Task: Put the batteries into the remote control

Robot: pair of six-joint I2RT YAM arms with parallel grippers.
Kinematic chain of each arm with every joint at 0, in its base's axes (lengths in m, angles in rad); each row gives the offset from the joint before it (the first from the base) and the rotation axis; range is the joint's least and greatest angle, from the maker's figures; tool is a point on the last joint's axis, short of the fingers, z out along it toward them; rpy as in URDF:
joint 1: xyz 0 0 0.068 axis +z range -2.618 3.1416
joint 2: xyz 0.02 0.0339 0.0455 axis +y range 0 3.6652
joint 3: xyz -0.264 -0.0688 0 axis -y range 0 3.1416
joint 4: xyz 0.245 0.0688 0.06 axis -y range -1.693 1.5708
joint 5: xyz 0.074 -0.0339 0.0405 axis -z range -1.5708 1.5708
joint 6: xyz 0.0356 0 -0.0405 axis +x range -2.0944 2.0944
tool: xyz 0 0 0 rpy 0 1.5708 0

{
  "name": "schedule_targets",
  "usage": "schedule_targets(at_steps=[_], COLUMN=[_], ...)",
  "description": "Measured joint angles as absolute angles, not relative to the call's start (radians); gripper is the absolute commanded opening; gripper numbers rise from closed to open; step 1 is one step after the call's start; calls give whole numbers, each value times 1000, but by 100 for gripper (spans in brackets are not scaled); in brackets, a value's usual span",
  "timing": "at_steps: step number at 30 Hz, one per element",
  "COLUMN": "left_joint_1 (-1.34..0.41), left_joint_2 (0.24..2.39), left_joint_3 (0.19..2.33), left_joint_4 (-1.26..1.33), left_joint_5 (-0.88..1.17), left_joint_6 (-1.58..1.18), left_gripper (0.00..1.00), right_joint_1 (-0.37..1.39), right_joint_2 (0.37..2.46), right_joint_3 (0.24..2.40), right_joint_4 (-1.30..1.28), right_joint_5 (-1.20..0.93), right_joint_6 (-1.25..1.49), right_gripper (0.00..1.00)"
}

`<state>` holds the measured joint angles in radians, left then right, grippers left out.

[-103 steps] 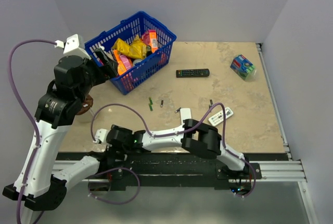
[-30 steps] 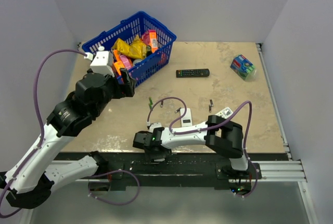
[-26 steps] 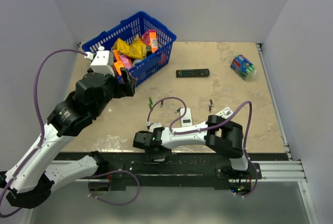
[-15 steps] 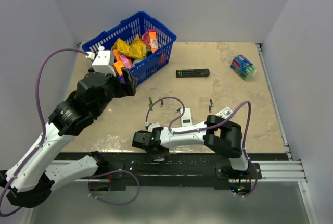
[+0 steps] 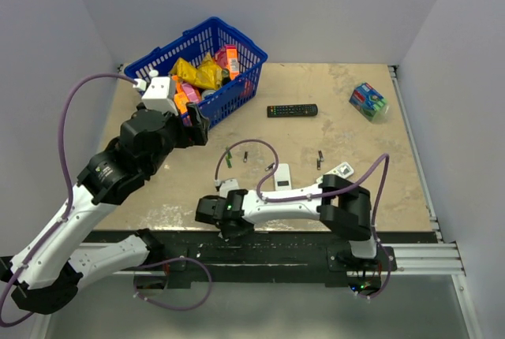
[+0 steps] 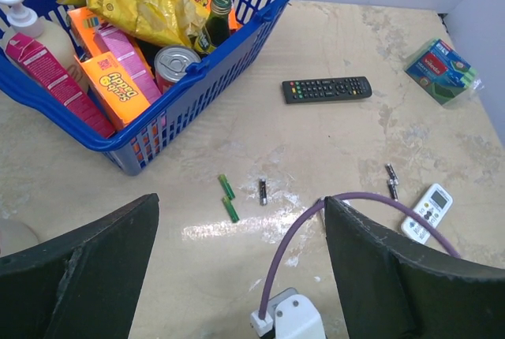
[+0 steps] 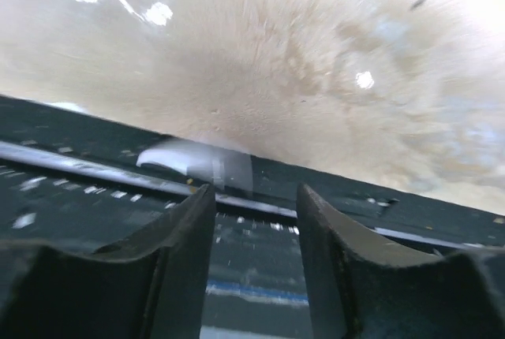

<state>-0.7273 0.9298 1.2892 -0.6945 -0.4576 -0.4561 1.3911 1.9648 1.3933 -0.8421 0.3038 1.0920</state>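
With left gripper wide, right gripper part-open at six o'clock, both empty, risks dragging purple cable across slim green batteries.

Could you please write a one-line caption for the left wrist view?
Open left end effector overlooking two green batteries, a dark battery, a black remote and a blue basket.

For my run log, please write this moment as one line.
left gripper: open, empty | right gripper: part-open, empty, over near table edge | batteries: loose on table | remote control: untouched
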Motion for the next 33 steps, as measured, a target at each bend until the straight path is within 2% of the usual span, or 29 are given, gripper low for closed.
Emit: schedule_targets(at_steps=[5,11,16,20,23,33], left_joint_1=[-727,-727,-727,-727,-727,-727], left_joint_2=[920,893,878,863,856,854], left_joint_3=[1239,1184,1181,1181,1182,1181], left_joint_4=[-660,-645,-645,-646,-646,-649], left_joint_5=[-447,-433,-438,-456,-471,-479], left_joint_6=[-472,-505,-532,-541,-542,-542], left_gripper=[89,89,89,89,89,89], right_joint_1=[1340,1212,1240,1309,1344,1368], right_joint_2=[1825,1688,1752,1893,1973,2010], right_joint_3=[1399,1345,1348,1436,1490,1500], right_joint_4=[-853,-789,-704,-716,-728,-750], right_joint_5=[379,409,359,328,306,277], right_joint_6=[1066,967,820,765,785,894], right_gripper=[34,47,55,59,62,65])
